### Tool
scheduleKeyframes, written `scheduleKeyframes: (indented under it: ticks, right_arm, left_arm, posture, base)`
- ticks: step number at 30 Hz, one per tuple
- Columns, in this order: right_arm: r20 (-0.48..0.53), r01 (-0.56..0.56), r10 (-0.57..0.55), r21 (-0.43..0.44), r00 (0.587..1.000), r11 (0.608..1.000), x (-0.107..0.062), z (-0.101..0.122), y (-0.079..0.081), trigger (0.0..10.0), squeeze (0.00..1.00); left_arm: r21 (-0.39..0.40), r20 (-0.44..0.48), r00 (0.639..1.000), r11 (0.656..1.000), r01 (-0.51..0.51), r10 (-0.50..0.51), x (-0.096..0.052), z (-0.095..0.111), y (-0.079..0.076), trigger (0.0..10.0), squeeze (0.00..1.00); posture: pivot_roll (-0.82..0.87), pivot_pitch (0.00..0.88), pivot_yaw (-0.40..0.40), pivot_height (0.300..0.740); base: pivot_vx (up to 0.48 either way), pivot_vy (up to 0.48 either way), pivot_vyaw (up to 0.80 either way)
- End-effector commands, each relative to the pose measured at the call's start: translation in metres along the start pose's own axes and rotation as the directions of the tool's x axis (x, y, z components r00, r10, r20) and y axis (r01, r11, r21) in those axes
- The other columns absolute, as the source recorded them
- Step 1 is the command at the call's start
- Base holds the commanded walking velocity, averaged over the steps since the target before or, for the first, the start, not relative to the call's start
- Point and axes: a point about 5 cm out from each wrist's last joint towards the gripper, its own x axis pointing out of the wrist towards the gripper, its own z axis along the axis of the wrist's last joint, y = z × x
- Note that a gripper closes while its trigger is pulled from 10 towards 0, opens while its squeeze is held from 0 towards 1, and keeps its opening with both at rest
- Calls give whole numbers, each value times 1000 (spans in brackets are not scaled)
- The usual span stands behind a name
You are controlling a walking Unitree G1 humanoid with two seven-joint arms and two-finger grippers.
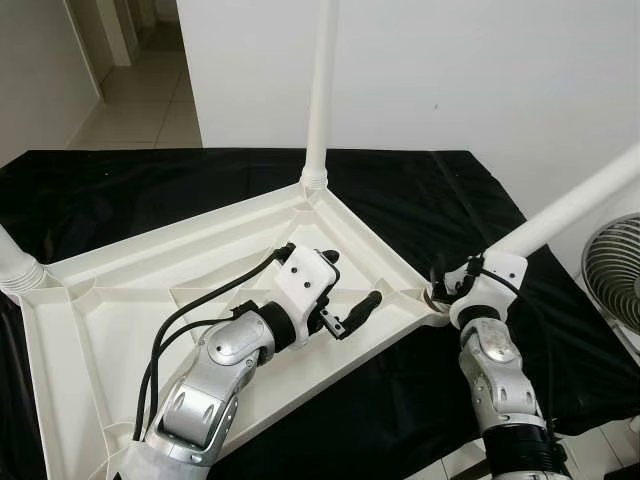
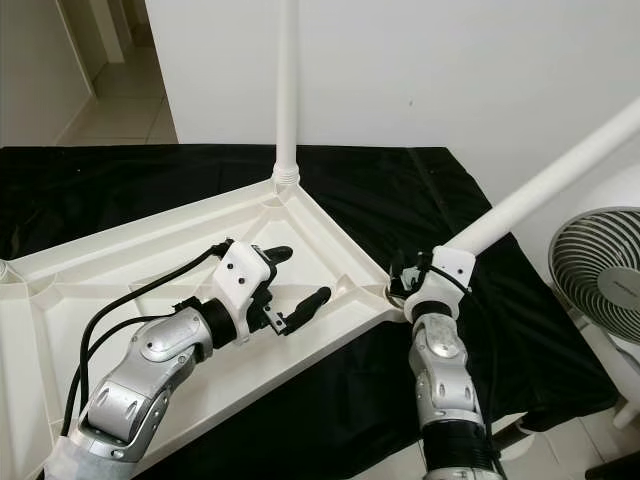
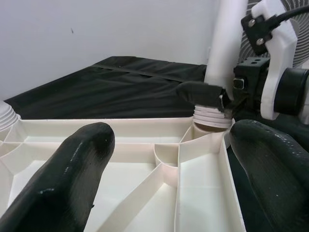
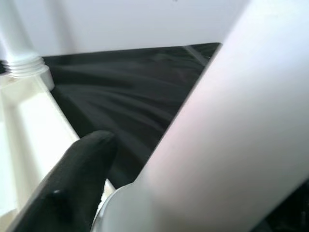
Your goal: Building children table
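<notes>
Now the right tool [image 2: 405, 278] grips the tilted leg [image 2: 540, 190]; left tool [image 1: 345, 290] gapes above the tabletop [image 1: 110, 300].

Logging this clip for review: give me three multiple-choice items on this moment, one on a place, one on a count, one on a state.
1. Where is the right gripper?
A. at the tabletop corner, at the base of the leaning leg
B. on the fan
C. on the floor

2. How many legs show fitted at the tabletop's corners?
A. one
B. three
C. six

3. How is the left gripper?
A. shut on a leg
B. open, holding nothing
C. shut on the cloth

Answers:
1 A, its fingers sit at the leaning leg's threaded base on the near corner.
2 B, one upright leg, one leaning leg, one at the robot's left.
3 B, its fingers stand apart over the tabletop's ribbed underside.
</notes>
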Motion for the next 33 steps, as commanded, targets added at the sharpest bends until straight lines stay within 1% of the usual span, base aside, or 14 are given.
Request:
scheduleKeyframes:
  ticks: [1,2,7,9,17,18,19,20,21,23,25,28,32,33]
  right_arm:
    - [-3,-35,35,16,999,999,1,-2,0,706,0]
    - [1,-59,59,4,998,998,2,0,-4,0,0]
    - [-1,-90,90,35,996,995,7,3,-12,0,0]
    - [10,-103,103,14,995,995,11,7,-17,0,0]
    - [32,-160,160,9,987,987,13,12,-15,0,0]
    - [26,-202,202,-4,979,979,12,11,-14,1137,0]
    - [26,-202,202,-4,979,979,12,11,-14,1137,0]
    - [24,-243,244,-25,970,970,9,11,-13,10000,0]
    - [25,-274,275,-53,961,960,6,10,-12,10000,0]
    - [21,-295,297,-64,955,953,4,8,-11,10000,0]
    - [21,-295,297,-64,955,953,4,8,-11,10000,0]
    - [50,-313,318,-84,947,946,-7,2,-11,10000,0]
    - [70,-316,324,-103,943,943,-12,-1,-9,10000,0]
    - [78,-311,323,-132,943,941,-14,-3,-9,10000,0]
  left_arm:
    - [16,2,998,998,-58,58,1,1,4,10000,0]
    - [17,4,998,998,-58,58,2,1,4,10000,0]
    - [18,6,998,998,-60,60,2,1,4,10000,0]
    - [19,7,998,998,-64,64,2,1,5,10000,0]
    - [21,7,998,998,-65,65,1,1,5,10000,0]
    - [22,7,998,998,-65,65,1,1,5,10000,0]
    - [22,7,998,998,-65,65,1,1,5,10000,0]
    - [22,8,998,998,-64,64,1,2,6,10000,0]
    - [24,8,998,998,-63,63,1,2,6,10000,0]
    - [24,8,998,998,-62,62,1,1,6,10000,0]
    - [24,8,998,998,-62,62,1,1,6,10000,0]
    - [25,9,998,998,-59,59,1,1,6,10000,0]
    - [26,8,998,998,-57,57,1,1,6,10000,0]
    - [27,8,998,998,-57,56,1,2,7,10000,0]
  posture:
    - [25,49,-43,740]
    - [25,48,-44,740]
    - [26,46,-46,740]
    - [27,43,-45,740]
    - [29,40,-44,740]
    - [29,36,-41,740]
    - [29,36,-41,740]
    - [28,34,-40,740]
    - [27,34,-39,740]
    - [26,31,-38,740]
    - [26,31,-38,740]
    - [25,31,-32,740]
    - [25,32,-29,740]
    - [24,34,-26,740]
  base:
    - [0,0,0]
    - [0,0,0]
    - [0,0,0]
    - [0,0,0]
    - [0,0,0]
    - [0,0,0]
    - [0,0,0]
    - [0,0,0]
    - [0,0,0]
    - [0,0,0]
    - [0,0,0]
    - [0,0,0]
    - [0,0,0]
    - [0,0,0]
